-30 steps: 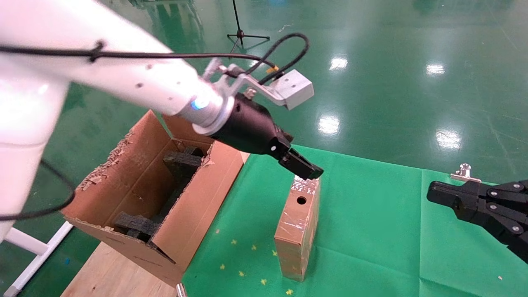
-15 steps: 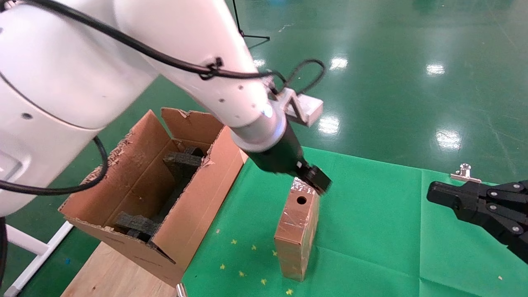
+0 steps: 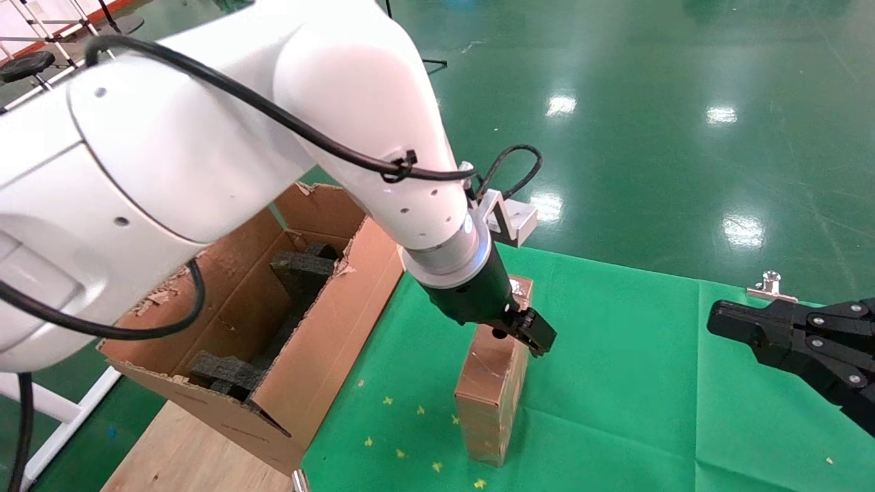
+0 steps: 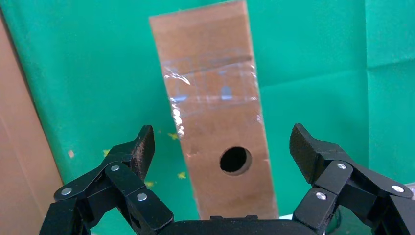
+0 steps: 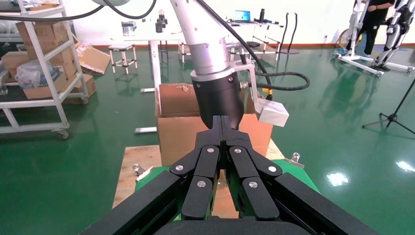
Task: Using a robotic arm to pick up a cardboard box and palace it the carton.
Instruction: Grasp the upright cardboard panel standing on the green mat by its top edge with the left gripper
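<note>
Robotics lab or workshop hall.
A glossy green floor (image 3: 683, 137) spreads wide beyond the jaws; farther out stand metal shelves (image 5: 44, 68) stacked with boxes, white workbenches (image 5: 147, 44), a laptop (image 5: 242, 16), tripods (image 5: 391, 115), and another robot rig (image 5: 391, 29).

The white arm (image 3: 273, 137) reaches down over the small box (image 3: 493, 389), which stands on the green cloth (image 3: 615, 383). Its left gripper (image 3: 530, 331) is at the box's top. The big carton (image 3: 273, 328) sits at the cloth's left edge. The right gripper (image 3: 718, 321) rests near the right edge.
</note>
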Available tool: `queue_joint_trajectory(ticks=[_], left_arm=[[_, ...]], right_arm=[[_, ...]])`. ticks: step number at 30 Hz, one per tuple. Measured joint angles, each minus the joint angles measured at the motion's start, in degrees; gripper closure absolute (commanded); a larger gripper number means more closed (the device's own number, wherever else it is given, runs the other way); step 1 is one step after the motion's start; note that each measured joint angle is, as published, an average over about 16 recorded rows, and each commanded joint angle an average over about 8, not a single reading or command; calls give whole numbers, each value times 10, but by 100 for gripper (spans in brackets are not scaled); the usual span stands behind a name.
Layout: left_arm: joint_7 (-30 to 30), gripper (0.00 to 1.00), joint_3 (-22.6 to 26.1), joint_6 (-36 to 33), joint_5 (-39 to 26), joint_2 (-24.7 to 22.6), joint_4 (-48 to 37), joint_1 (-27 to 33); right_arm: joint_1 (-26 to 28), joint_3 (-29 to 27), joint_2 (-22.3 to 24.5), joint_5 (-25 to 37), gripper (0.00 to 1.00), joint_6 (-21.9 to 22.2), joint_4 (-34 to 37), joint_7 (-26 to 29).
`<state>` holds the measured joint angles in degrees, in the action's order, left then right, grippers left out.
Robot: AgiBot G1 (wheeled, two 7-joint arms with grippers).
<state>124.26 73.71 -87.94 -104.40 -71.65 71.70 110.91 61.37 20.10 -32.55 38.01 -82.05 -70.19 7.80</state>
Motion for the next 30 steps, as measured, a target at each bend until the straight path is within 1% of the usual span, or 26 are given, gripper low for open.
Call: queue_joint_trajectory(ticks=[2, 3, 5, 6, 8, 10, 11, 13, 14, 30], left_arm=[[1, 0, 2, 2, 0, -1, -6, -2], [1, 0, 3, 2, 0, -2, -9, -3], [2, 2, 3, 4, 0, -3, -14, -4], [2, 9, 4, 4, 1, -3, -16, -4], [2, 34, 4, 4, 1, -3, -19, -4], [2, 59, 4, 5, 1, -4, -21, -4], [2, 71, 4, 5, 1, -4, -21, -5], [2, 95, 4, 5, 1, -4, -22, -5], [2, 100, 4, 5, 1, -4, -21, -5], [0, 100, 2, 4, 1, -2, -15, -5]], right_arm=[[0, 0, 0, 0, 90, 0, 0, 0], [0, 0, 0, 0, 80, 0, 0, 0], [0, 0, 0, 0, 55, 0, 0, 0], [0, 0, 0, 0, 43, 0, 0, 0], [0, 0, 0, 0, 19, 0, 0, 0], [0, 0, 0, 0, 3, 0, 0, 0], [0, 0, 0, 0, 0, 0, 0, 0], [0, 0, 0, 0, 0, 0, 0, 0], [0, 0, 0, 0, 0, 0, 0, 0], [0, 0, 0, 0, 0, 0, 0, 0]])
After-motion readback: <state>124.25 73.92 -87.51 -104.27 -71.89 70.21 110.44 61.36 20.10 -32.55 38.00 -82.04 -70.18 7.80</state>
